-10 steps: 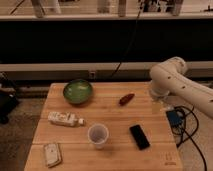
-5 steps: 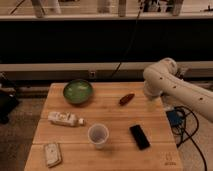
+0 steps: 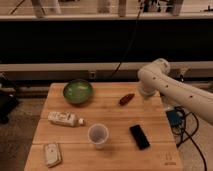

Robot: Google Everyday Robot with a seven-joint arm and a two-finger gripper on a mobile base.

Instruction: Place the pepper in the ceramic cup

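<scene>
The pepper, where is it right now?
In the camera view the pepper lies on the far right part of the table, between the green bowl and the gripper, which hangs beside it at the right edge.

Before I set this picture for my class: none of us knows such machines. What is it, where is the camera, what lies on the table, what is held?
The white tube from the right is a robot's arm; its gripper hangs over the wooden table at its far right side, beside the small dark red pepper, which lies unheld. The one camera looks down from the table's near side. Also there: a wide green bowl, a plain white ceramic cup, a black phone, a white bottle on its side, a small pale packet.
</scene>
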